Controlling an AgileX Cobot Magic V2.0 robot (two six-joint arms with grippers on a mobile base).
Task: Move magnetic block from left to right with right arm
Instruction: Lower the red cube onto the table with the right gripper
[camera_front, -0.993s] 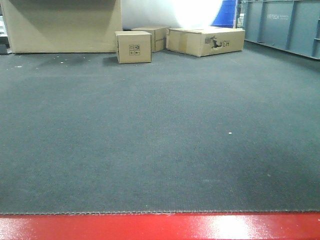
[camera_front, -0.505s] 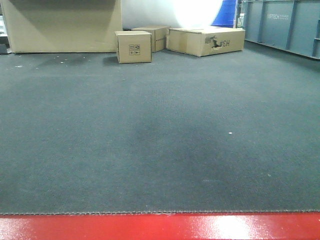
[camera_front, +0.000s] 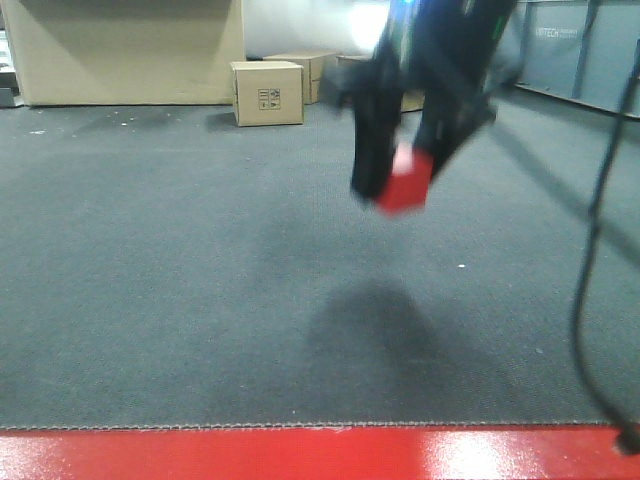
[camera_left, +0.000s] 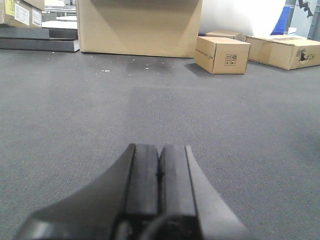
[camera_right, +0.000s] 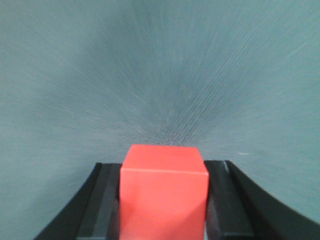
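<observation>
The right gripper (camera_front: 400, 180) hangs above the grey carpet (camera_front: 180, 300), blurred in the front view, its two black fingers pointing down with the red block (camera_front: 406, 185) pinched between them. The wrist view confirms it: the block (camera_right: 164, 192) sits square between the two finger pads (camera_right: 100, 200), touching both, with carpet streaked by motion blur below. The block is clear of the floor; a soft shadow (camera_front: 365, 335) lies on the carpet beneath it, nearer the front edge.

A thin black cable (camera_front: 590, 260) drops along the right side of the front view and reaches the red strip (camera_front: 200, 455) that borders the carpet's near edge.

The left gripper (camera_left: 159, 172) is held level well above the carpet, its jaws pressed together with nothing between them.

Along the far edge stand the boxes: a small box (camera_front: 266, 93) out in front, a second box (camera_front: 310, 70) just behind it, a large box (camera_front: 120, 50) toward the far left corner, and in the left wrist view a flat box (camera_left: 282, 50) toward the far right. A blue-grey container (camera_front: 580, 50) lines the far right side. Between the boxes and the red strip the carpet runs bare and wide on both sides of the held block.
</observation>
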